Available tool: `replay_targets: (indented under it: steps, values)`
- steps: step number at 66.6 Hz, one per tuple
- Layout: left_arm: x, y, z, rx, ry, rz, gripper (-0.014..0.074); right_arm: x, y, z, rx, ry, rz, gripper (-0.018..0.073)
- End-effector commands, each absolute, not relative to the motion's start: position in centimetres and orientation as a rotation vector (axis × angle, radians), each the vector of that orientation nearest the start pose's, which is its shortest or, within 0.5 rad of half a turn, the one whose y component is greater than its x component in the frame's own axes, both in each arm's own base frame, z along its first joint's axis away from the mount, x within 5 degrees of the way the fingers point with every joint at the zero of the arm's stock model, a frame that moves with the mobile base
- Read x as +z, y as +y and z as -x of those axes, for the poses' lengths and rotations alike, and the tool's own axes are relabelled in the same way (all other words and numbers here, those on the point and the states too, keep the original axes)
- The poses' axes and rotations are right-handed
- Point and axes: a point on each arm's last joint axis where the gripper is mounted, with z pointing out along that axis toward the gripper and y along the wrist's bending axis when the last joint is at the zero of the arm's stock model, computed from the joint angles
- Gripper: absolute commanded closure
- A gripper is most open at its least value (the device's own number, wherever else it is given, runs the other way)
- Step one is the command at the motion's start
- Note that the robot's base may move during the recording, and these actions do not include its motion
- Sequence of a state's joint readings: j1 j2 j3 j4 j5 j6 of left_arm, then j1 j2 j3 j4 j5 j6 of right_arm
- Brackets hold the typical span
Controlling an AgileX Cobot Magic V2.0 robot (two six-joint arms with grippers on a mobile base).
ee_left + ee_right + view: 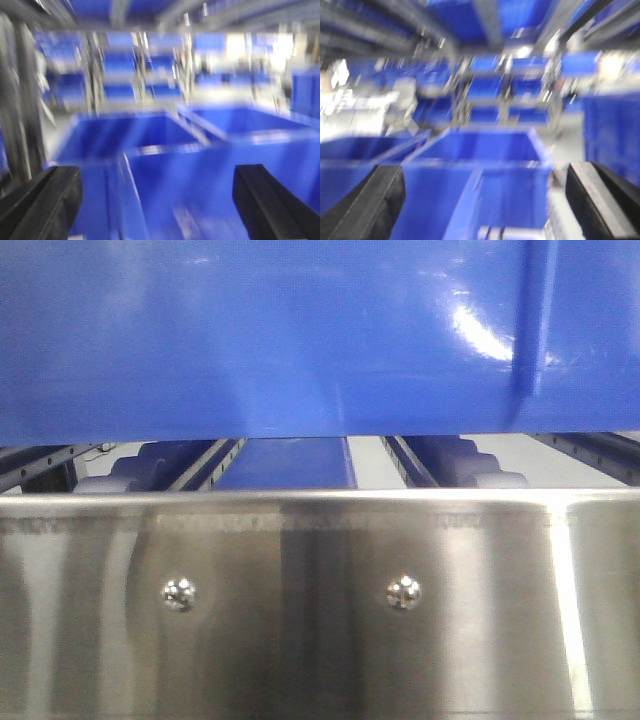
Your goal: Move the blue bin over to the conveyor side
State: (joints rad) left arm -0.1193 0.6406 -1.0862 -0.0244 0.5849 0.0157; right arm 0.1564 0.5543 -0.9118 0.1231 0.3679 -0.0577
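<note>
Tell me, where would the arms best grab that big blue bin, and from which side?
Probably the thick top rim, from above, with the left gripper and right gripper on opposite sides. The blue bin has broad, glossy walls too wide for the jaws, while the rim is a narrow edge to pinch. Blurred wrist views hide exact spots.

The bin [300, 330] fills the top, its glossy blue wall bearing one vertical rib [535, 320] at right, glare beside it. Below runs a shiny steel rail [300, 660] with two screw heads [179, 592]. The gap between shows grey tracks [205, 465] and a blue surface [295, 465].
</note>
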Motion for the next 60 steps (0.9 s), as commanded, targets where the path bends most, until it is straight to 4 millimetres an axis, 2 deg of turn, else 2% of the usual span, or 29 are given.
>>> replay_targets:
  steps: [1,15,26,36,46,55,60]
  values:
    - [47.4,-1.6,-10.6,-0.123,1.726,-0.116,0.0081,44.8,2.5,-10.3,0.226,1.609,0.167,0.0008]
    - [49.3,-2.1,-14.6,-0.14,1.968,-0.085,0.0081,46.6,3.9,-14.4,0.24,1.908,0.248,0.0009]
    - [49.1,-1.9,-18.1,-0.065,2.169,-0.042,0.0081,48.5,4.5,-16.9,0.238,1.933,0.259,0.0009]
    - [49.3,-1.8,-20.2,-0.011,2.237,-0.032,0.0081,50.1,4.5,-17.1,0.24,1.898,0.259,0.0009]
    - [48.7,-1.7,-21.6,0.02,2.267,-0.018,0.0081,50.1,4.8,-17.8,0.237,2.029,0.291,0.0009]
    - [48.0,-1.7,-22.8,0.034,2.298,0.005,0.0081,49.5,5.3,-19.7,0.231,2.213,0.331,0.0009]
    - [47.6,-1.8,-23.3,0.036,2.312,0.004,0.0081,49.4,5.6,-21.1,0.23,2.227,0.332,0.0009]
